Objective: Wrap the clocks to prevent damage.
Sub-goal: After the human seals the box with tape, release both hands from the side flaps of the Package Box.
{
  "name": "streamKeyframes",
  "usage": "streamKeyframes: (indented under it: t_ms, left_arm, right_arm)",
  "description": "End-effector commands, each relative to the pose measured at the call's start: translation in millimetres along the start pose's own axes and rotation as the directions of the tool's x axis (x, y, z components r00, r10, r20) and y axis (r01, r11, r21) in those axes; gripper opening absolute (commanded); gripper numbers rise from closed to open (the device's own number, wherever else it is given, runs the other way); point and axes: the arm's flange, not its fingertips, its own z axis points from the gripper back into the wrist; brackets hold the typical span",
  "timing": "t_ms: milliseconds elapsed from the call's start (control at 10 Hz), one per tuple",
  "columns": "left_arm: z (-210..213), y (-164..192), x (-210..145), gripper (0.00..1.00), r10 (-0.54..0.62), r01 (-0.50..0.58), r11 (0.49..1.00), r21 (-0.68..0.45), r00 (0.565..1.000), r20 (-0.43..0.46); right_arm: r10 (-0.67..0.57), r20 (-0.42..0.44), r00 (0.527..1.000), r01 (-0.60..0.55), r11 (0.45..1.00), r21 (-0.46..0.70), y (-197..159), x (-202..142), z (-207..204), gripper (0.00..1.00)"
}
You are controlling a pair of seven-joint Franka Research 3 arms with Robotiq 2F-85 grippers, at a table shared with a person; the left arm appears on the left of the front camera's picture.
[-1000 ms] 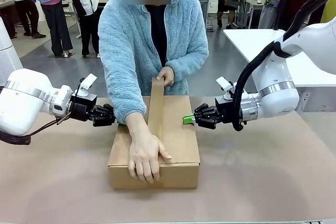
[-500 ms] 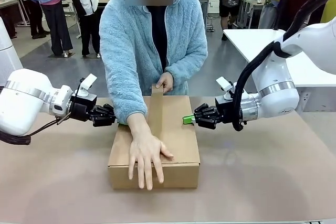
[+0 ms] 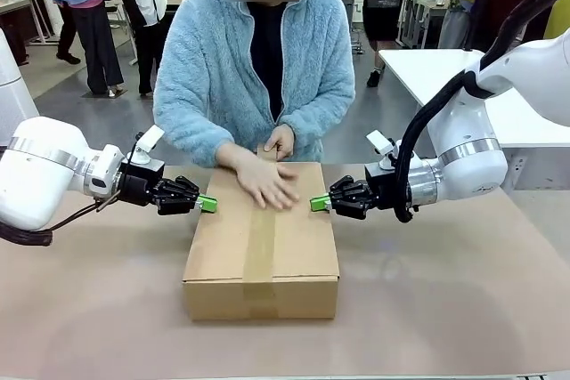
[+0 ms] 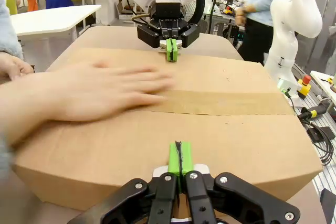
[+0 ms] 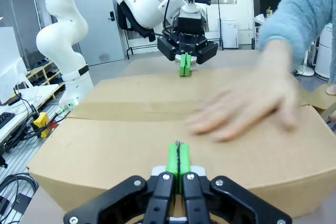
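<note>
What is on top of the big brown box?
A strip of brown tape runs along the box top, and a person's hand presses on it. The box is closed, so its inside is hidden.

No text, label, brand, number or sign can be read anywhere here. The cardboard box [image 3: 261, 242] and the tape strip [image 3: 259, 251] along its top are plain brown, with no print showing on either.
</note>
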Motion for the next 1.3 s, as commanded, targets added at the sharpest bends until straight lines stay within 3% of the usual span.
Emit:
streamKeyframes:
  t_ms: [0,1200]
  left_arm:
    - [-1.4,-0.1,-1.4,0.00,-0.004,0.004,1.000,0.000,1.000,-0.005]
    - [-1.4,-0.1,-1.4,0.00,-0.004,0.004,1.000,0.000,1.000,-0.005]
  right_arm:
    - [-0.004,-0.005,1.000,0.004,1.000,-0.005,-0.3,-1.8,-1.0,0.01]
    - [-0.004,-0.005,1.000,0.004,1.000,-0.005,-0.3,-1.8,-1.0,0.01]
